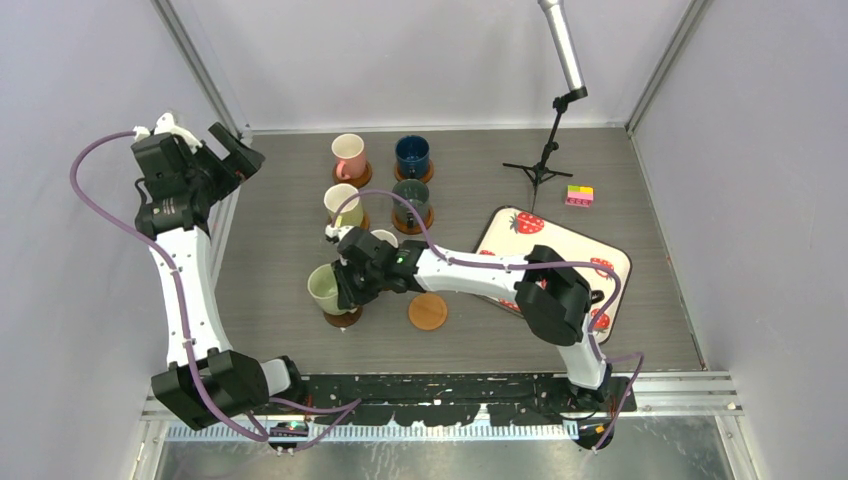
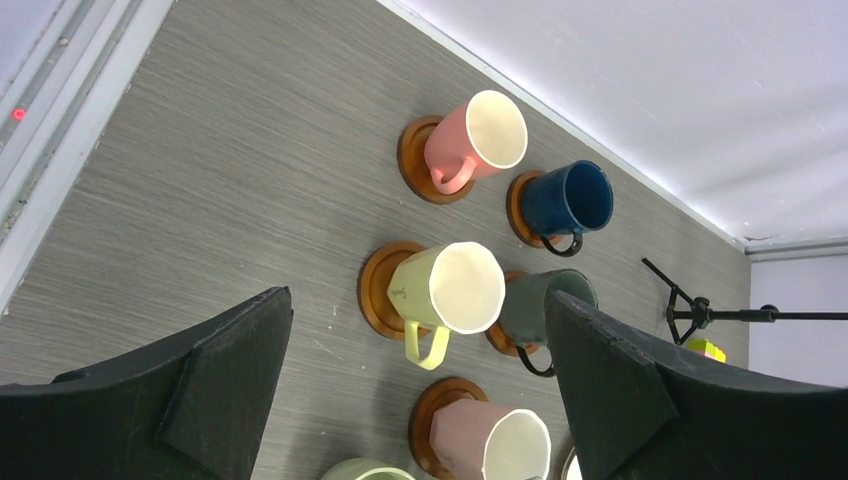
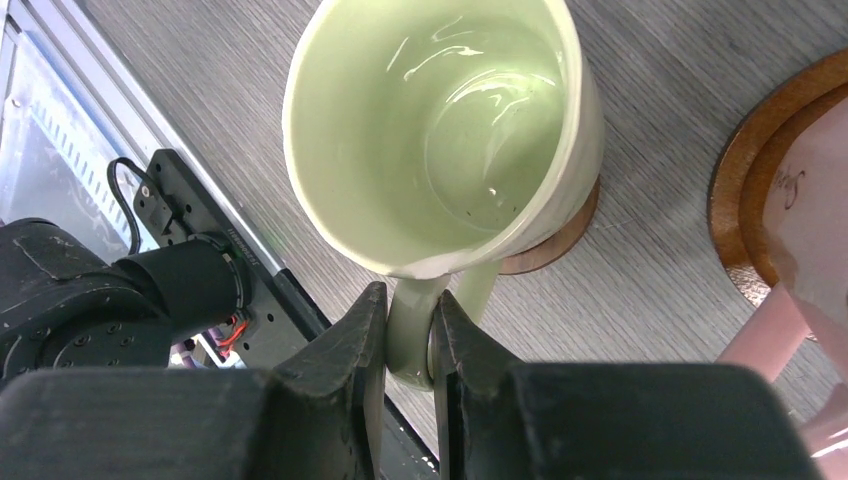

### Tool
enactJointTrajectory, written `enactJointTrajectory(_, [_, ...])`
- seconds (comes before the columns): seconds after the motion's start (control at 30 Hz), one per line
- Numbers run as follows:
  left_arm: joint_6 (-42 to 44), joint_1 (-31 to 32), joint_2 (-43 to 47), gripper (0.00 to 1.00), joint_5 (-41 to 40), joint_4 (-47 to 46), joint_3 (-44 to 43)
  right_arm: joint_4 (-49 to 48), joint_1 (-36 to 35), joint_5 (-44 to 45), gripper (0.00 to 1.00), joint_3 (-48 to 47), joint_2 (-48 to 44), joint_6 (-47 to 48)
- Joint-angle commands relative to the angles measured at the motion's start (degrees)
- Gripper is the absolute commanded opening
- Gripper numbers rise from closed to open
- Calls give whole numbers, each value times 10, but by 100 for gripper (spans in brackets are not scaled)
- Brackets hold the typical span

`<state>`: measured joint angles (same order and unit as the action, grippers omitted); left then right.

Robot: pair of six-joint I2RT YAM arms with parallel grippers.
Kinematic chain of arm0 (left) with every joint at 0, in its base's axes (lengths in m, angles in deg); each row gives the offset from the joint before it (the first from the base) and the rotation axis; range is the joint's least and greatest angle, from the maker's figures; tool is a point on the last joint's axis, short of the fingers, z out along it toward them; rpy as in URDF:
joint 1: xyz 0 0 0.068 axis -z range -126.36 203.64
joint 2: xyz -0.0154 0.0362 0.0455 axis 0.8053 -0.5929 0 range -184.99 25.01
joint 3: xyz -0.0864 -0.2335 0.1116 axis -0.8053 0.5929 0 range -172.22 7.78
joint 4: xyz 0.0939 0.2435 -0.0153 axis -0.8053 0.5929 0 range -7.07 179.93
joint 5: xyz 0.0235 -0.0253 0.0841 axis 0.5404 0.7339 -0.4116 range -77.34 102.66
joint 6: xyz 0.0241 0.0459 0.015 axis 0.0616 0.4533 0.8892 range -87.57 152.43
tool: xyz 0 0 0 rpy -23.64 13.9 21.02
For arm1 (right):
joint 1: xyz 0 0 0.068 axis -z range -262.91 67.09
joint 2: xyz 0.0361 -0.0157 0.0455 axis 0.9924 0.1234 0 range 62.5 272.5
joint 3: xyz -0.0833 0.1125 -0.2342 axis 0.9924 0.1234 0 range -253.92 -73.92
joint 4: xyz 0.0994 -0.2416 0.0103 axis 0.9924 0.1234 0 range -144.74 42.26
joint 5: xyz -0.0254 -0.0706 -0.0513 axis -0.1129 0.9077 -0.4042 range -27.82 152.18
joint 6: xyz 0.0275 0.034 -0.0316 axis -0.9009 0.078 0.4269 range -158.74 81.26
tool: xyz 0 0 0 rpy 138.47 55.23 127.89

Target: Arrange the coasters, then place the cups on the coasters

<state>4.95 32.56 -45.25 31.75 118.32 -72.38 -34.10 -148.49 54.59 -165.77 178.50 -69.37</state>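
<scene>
My right gripper [image 3: 408, 335] is shut on the handle of the light green cup [image 3: 440, 130], also seen in the top view as the green cup [image 1: 325, 290] over a brown coaster [image 1: 343, 318] at the table's near left. The cup leans a little, and the coaster's edge [image 3: 555, 240] shows under it. One bare coaster [image 1: 428, 311] lies just to the right. The pink cup [image 1: 348, 155], dark blue cup [image 1: 412, 155], pale yellow cup [image 1: 342, 203], dark grey cup [image 1: 411, 200] and cream-pink cup [image 1: 383, 240] each stand on a coaster. My left gripper [image 1: 235, 150] hangs open at the far left.
A white strawberry-print tray [image 1: 560, 250] lies on the right under my right arm. A microphone stand [image 1: 545, 160] and a small coloured block [image 1: 579, 195] are at the back right. Walls enclose the table on three sides.
</scene>
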Motion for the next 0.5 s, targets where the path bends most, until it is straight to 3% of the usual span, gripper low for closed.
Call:
enactJointTrajectory(0.0, [10, -4, 7, 100, 9, -31, 9, -79, -5, -4, 0, -1, -14, -16])
enactJointTrajectory(0.47, [12, -4, 4, 100, 6, -33, 7, -89, -8, 8, 0, 43, -44, -36])
